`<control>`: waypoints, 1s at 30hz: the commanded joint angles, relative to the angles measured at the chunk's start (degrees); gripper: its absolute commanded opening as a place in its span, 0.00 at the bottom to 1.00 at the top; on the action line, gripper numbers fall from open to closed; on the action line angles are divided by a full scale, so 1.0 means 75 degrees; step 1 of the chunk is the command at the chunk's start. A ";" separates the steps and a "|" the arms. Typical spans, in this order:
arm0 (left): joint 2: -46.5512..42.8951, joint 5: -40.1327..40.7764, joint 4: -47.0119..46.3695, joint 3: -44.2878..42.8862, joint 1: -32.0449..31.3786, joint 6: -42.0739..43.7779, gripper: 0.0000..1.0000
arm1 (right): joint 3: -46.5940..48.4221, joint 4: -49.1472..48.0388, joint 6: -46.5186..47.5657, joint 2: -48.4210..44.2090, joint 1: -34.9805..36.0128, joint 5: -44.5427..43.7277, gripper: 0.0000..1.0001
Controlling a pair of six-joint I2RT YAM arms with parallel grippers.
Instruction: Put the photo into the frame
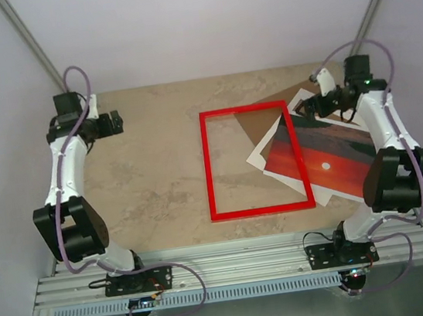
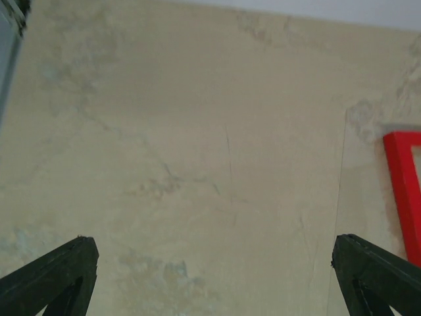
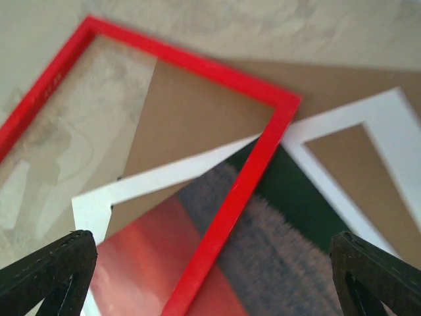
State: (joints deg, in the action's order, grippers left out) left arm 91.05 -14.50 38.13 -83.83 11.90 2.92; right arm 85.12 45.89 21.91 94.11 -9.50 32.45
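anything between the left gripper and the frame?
Nothing. Only bare table lies between the left gripper and the frame, as the top view shows.

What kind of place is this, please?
Probably a robot test cell: left arm and right arm bolted to a metal rail, plain white walls around the table.

Frame [image 1: 240, 110] lies flat on the table [image 1: 144, 182], right of centre. Its right rail crosses over the photo [image 1: 339, 149], a mat [image 1: 256, 157] and a backing board [image 1: 258, 126], which lie overlapped and extend right and far.
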 commanded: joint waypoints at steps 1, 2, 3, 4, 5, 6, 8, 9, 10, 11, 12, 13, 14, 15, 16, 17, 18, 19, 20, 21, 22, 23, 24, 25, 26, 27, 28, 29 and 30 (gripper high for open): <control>-0.0558 0.0801 -0.0565 0.0910 -0.0385 -0.0466 0.99 | -0.1130 -0.0456 -0.0640 -0.0458 0.0656 -0.1420 0.97; -0.0629 0.0927 -0.0622 0.1094 -0.0457 -0.0528 0.99 | -0.1343 -0.0513 -0.0745 -0.0464 0.0802 -0.1622 0.96; -0.0705 0.1070 -0.0706 0.1302 -0.0544 -0.0602 0.99 | -0.1602 -0.0613 -0.0871 -0.0491 0.0981 -0.1871 0.95; -0.0771 0.1210 -0.0767 0.1487 -0.0616 -0.0687 0.99 | -0.1769 -0.0654 -0.0984 -0.0469 0.1116 -0.2060 0.95; -0.0840 0.1355 -0.0826 0.1653 -0.0683 -0.0771 0.99 | -0.1940 -0.0711 -0.1091 -0.0447 0.1262 -0.2259 0.93; -0.0904 0.1486 -0.0889 0.1803 -0.0735 -0.0848 0.99 | -0.2092 -0.0764 -0.1213 -0.0395 0.1404 -0.2440 0.92; -0.1032 0.1702 -0.1018 0.2072 -0.0834 -0.0966 0.99 | -0.2326 -0.0886 -0.1433 -0.0264 0.1653 -0.2772 0.90; -0.1083 0.1835 -0.1078 0.2185 -0.0875 -0.1025 0.99 | -0.2397 -0.0940 -0.1526 -0.0190 0.1748 -0.2919 0.90; -0.1131 0.1965 -0.1144 0.2295 -0.0911 -0.1087 0.99 | -0.2473 -0.1015 -0.1621 -0.0114 0.1853 -0.3066 0.89; -0.1168 0.2081 -0.1189 0.2371 -0.0937 -0.1138 0.99 | -0.2520 -0.1069 -0.1719 -0.0014 0.1943 -0.3286 0.88; -0.1209 0.2207 -0.1248 0.2457 -0.0970 -0.1192 0.99 | -0.2536 -0.1118 -0.1806 0.0102 0.2020 -0.3440 0.87; -0.1230 0.2309 -0.1285 0.2506 -0.0988 -0.1233 0.99 | -0.2526 -0.1174 -0.1886 0.0220 0.2070 -0.3594 0.87; -0.1246 0.2406 -0.1325 0.2545 -0.1004 -0.1281 0.99 | -0.2509 -0.1243 -0.1969 0.0354 0.2122 -0.3755 0.86; -0.1254 0.2488 -0.1366 0.2573 -0.1016 -0.1319 0.99 | -0.2475 -0.1299 -0.2037 0.0488 0.2167 -0.3897 0.84; -0.1261 0.2564 -0.1402 0.2589 -0.1031 -0.1365 0.99 | -0.2430 -0.1362 -0.2115 0.0635 0.2202 -0.4023 0.84; -0.1257 0.2625 -0.1426 0.2608 -0.1042 -0.1405 0.99 | -0.2374 -0.1424 -0.2180 0.0767 0.2226 -0.4125 0.83; -0.1253 0.2698 -0.1453 0.2618 -0.1051 -0.1450 0.99 | -0.2324 -0.1492 -0.2247 0.0929 0.2251 -0.4216 0.80; -0.1242 0.2750 -0.1479 0.2617 -0.1054 -0.1489 0.99 | -0.2263 -0.1548 -0.2322 0.1080 0.2272 -0.4311 0.78; -0.1222 0.2810 -0.1511 0.2625 -0.1059 -0.1530 0.99 | -0.2209 -0.1620 -0.2392 0.1223 0.2284 -0.4410 0.76; -0.1198 0.2857 -0.1531 0.2624 -0.1062 -0.1564 0.99 | -0.2141 -0.1665 -0.2454 0.1345 0.2290 -0.4479 0.75; -0.1177 0.2911 -0.1552 0.2623 -0.1067 -0.1601 0.99 | -0.2067 -0.1697 -0.2512 0.1494 0.2300 -0.4544 0.74; -0.1157 0.2956 -0.1569 0.2611 -0.1070 -0.1627 0.99 | -0.1984 -0.1709 -0.2585 0.1629 0.2308 -0.4594 0.73; -0.1138 0.3002 -0.1590 0.2602 -0.1074 -0.1669 0.99 | -0.1905 -0.1729 -0.2643 0.1760 0.2310 -0.4649 0.71; -0.1115 0.3053 -0.1609 0.2586 -0.1073 -0.1706 0.99 | -0.1836 -0.1758 -0.2696 0.1870 0.2317 -0.4680 0.69; -0.1096 0.3090 -0.1616 0.2563 -0.1073 -0.1737 0.99 | -0.1773 -0.1792 -0.2747 0.1981 0.2314 -0.4709 0.67; -0.1074 0.3125 -0.1633 0.2542 -0.1078 -0.1750 0.99 | -0.1698 -0.1822 -0.2778 0.2089 0.2316 -0.4751 0.63; -0.1044 0.3184 -0.1632 0.2516 -0.1076 -0.1772 0.99 | -0.1627 -0.1845 -0.2801 0.2186 0.2317 -0.4772 0.59; -0.1014 0.3226 -0.1636 0.2496 -0.1082 -0.1788 0.99 | -0.1566 -0.1862 -0.2891 0.2281 0.2313 -0.4806 0.55; -0.0979 0.3267 -0.1629 0.2452 -0.1084 -0.1789 1.00 | -0.1490 -0.1864 -0.3001 0.2380 0.2313 -0.4829 0.53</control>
State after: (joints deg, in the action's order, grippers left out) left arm 82.96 7.46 27.27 -64.58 4.14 -9.04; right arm 71.40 33.89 2.66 109.47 7.53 -0.97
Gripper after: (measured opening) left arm 0.994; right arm 0.570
